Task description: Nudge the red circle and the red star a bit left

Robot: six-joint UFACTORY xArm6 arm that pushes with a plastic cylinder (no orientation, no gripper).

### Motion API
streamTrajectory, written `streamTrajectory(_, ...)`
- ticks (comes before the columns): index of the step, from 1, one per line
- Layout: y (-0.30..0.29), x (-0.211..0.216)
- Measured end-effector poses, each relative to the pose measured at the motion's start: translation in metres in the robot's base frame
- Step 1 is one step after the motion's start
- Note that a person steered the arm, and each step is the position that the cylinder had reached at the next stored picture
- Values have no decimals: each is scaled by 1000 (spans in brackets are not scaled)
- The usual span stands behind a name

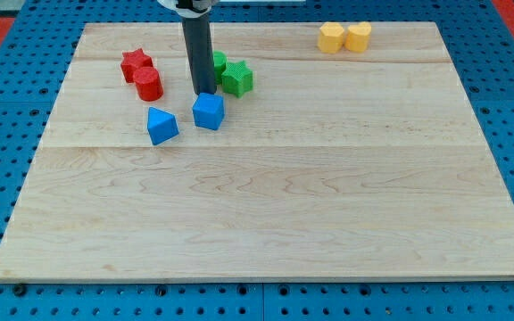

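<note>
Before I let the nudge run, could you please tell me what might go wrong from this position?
My tip sits to the view's right of the red circle, apart from it, just above the blue cube. Pushing left might hit the circle off-centre, so it slips past the touching red star rather than moving it. Dragging lower could catch the other blue block.

Bright even light, soft faint shadows, sharp focus, no glare
</note>
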State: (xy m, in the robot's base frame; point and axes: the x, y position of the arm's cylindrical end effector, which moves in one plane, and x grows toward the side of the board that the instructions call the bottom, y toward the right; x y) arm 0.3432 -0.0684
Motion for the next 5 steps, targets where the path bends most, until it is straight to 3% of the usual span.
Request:
streamTrajectory(1,54,-4)
streamTrajectory(2,67,-20)
streamTrajectory(5,24,-16)
